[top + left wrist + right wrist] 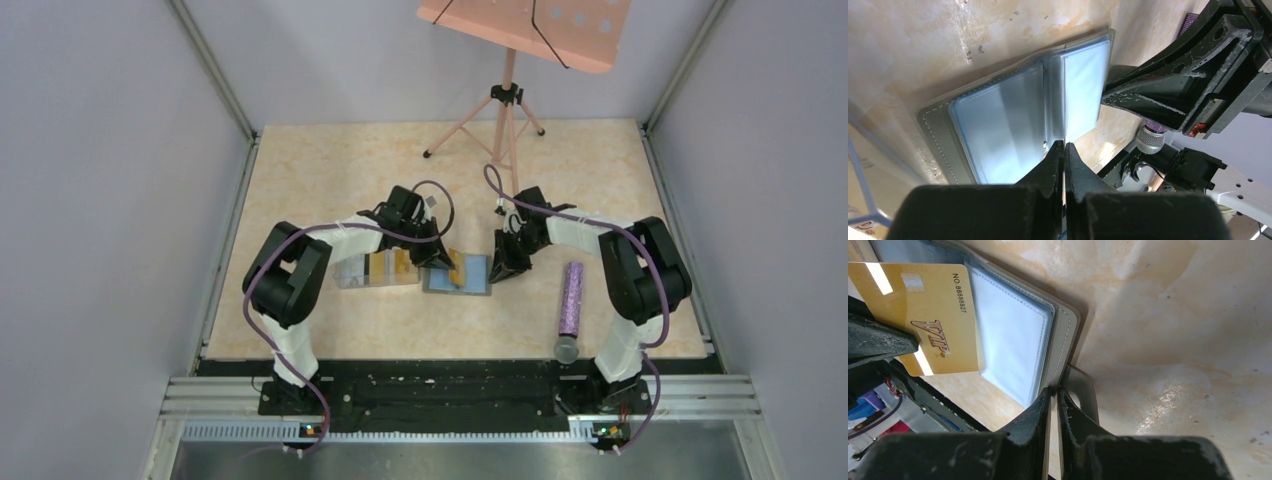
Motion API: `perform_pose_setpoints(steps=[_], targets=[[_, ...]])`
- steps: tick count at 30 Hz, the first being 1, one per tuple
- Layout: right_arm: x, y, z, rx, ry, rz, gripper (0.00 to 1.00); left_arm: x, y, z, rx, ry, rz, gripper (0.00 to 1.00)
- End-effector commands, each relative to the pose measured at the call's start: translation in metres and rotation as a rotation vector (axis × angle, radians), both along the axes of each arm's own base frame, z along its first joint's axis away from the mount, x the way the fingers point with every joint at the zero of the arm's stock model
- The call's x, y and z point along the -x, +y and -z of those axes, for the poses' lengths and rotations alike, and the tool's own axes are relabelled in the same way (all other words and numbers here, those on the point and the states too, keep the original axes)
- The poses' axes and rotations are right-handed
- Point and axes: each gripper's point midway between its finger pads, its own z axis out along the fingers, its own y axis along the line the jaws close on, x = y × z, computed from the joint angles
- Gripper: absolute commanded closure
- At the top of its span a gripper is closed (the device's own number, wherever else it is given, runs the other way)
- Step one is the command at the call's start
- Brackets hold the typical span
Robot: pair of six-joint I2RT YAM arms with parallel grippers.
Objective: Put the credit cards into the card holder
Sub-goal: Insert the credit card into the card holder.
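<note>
Card holder [457, 277], a flat grey stitched folding wallet with clear pale-blue sleeves inside, lies open on the marbled beige tabletop [330, 170], about midway between its left and right edges and nearer the near edge than the far one. The left arm bends in from the near left corner, elbow raised and wrist tipped down over the holder's left half. The left gripper [1064, 146] has its jaws pressed together on a gold plastic credit card [933, 315] printed VIP, held slantwise over the sleeves and overlapping them. The right arm mirrors it from the near right corner, and the right gripper [1054, 391] is pinched on the holder's right-hand cover edge, beside a small grey tab. Just left of the holder stands a clear plastic box [352, 275] with more orange and yellow cards [390, 265] in it. A purple glitter microphone [571, 300] lies near the right edge, apart from the right gripper. A pink music stand [510, 95] stands at the far edge, with one leg reaching close to the right arm
</note>
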Motion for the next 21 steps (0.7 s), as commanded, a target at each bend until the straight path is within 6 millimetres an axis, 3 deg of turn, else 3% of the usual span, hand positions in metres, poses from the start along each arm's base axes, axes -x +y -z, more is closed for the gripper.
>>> perform_pose_setpoints(steps=[1, 5, 21], targets=[[-0.004, 0.002, 0.000, -0.023, -0.001, 0.012, 0.92, -0.001, 0.004, 0.000, -0.035, -0.023, -0.013, 1.00], [-0.003, 0.002, 0.001, -0.023, 0.001, 0.013, 0.92, 0.000, 0.012, 0.002, -0.081, -0.023, -0.031, 1.00], [-0.003, 0.006, -0.001, -0.051, 0.000, 0.012, 0.92, 0.012, -0.005, 0.008, 0.007, 0.028, 0.005, 1.00]])
